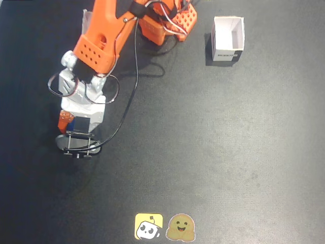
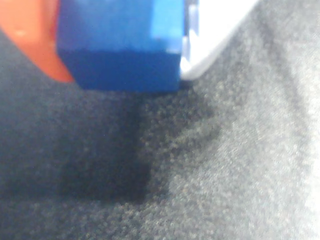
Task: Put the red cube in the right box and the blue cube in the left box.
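While the blue cube (image 2: 120, 42) fills the top of the wrist view, it sits clamped in the pincer (image 2: 120, 45), with an orange finger (image 2: 35, 45) against its left face and a white one (image 2: 215, 30) against its right. A dark shadow lies on the table (image 2: 240, 165) below the cube, and I judge the cube is still down on the cloth.

In the fixed view the pincer (image 1: 70, 123) is at the left, well apart from the only box in plain sight, a white open-top box (image 1: 228, 38) at the upper right. Only a sliver of blue (image 1: 72, 123) shows beside the orange finger, so how deep the grip goes cannot be told.

Risks, as I judge them:
- The cube may slip or rotate during the carry if only its upper part is held.
- A second box shows only as a pale edge (image 1: 85, 19) behind the arm (image 1: 104, 40), beyond the pincer. A blind approach could clip its wall or drop the cube outside.
- The loose black cable (image 1: 133, 86) hanging beside the arm could snag on that hidden box.
- The red cube is not visible in either view, possibly under the arm, so a sweep might knock it.

2 stickers (image 1: 165, 226) lie at the table's near edge, far from any path.
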Controlling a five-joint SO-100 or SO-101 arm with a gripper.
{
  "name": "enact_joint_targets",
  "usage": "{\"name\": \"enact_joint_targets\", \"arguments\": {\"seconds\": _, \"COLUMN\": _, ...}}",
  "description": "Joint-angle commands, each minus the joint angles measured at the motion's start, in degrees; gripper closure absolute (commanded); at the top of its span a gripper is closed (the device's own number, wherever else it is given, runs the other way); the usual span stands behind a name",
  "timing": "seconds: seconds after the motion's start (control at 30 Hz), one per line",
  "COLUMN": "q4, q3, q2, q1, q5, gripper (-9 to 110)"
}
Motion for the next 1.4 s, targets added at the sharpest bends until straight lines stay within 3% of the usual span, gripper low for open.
{"name": "enact_joint_targets", "arguments": {"seconds": 0.0, "q4": 2.37, "q3": -3.16, "q2": 1.93, "q1": 0.97, "q5": -0.18, "gripper": 88}}
{"name": "enact_joint_targets", "arguments": {"seconds": 0.73, "q4": 31.2, "q3": -2.9, "q2": 28.92, "q1": -4.75, "q5": 7.47, "gripper": 87}}
{"name": "enact_joint_targets", "arguments": {"seconds": 1.03, "q4": 40.52, "q3": 1.49, "q2": 42.98, "q1": -21.27, "q5": 12.92, "gripper": 87}}
{"name": "enact_joint_targets", "arguments": {"seconds": 1.37, "q4": 45.0, "q3": 0.62, "q2": 44.03, "q1": -41.75, "q5": 18.81, "gripper": 87}}
